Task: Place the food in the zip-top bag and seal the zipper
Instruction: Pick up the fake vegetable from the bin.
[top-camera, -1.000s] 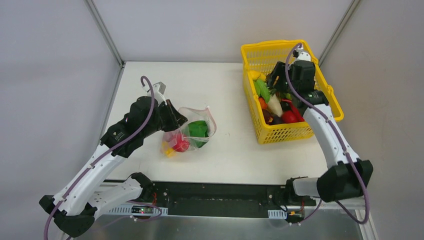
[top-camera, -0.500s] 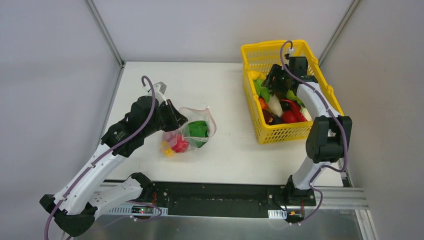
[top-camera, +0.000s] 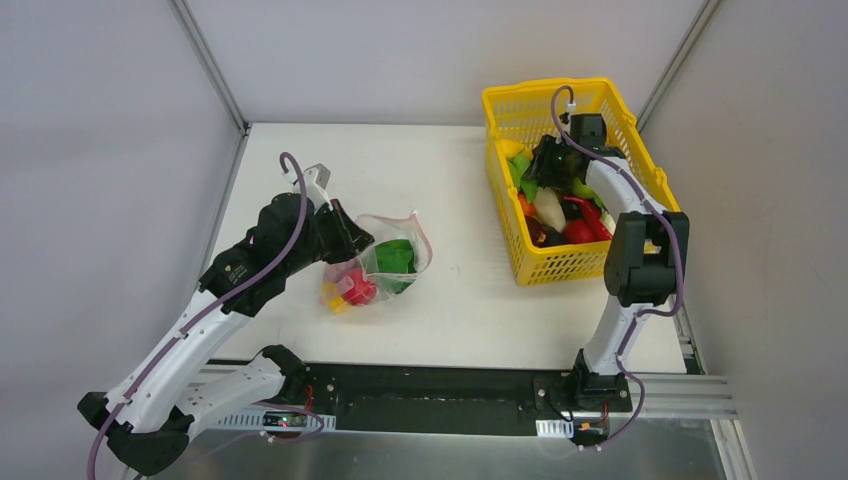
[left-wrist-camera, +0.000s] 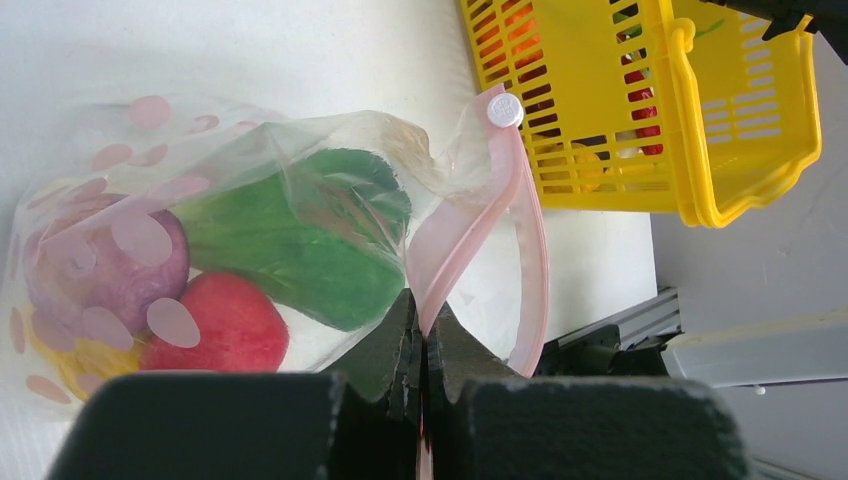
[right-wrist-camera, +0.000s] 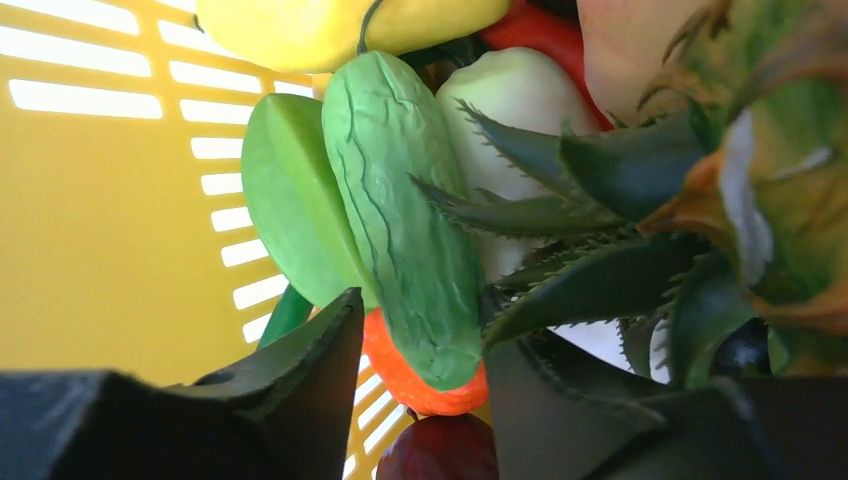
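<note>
Top external: the bag (top-camera: 392, 262), clear with pink dots, lies at 9 o'clock of the table (top-camera: 470, 290) centre, holding green, red and purple food (left-wrist-camera: 300, 250). The left gripper (left-wrist-camera: 420, 322) pinches its pink zipper (left-wrist-camera: 450, 245). The right gripper (right-wrist-camera: 428, 350) is spread over a cucumber (right-wrist-camera: 400, 200) in the yellow basket (top-camera: 520, 100) at 2 o'clock. White tabletop, grey walls (top-camera: 400, 50).

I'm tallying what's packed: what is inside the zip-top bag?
Through the clear bag show a green vegetable, a red fruit, a purple piece and a yellow piece beneath it. Whatever lies under or behind them is covered.
</note>
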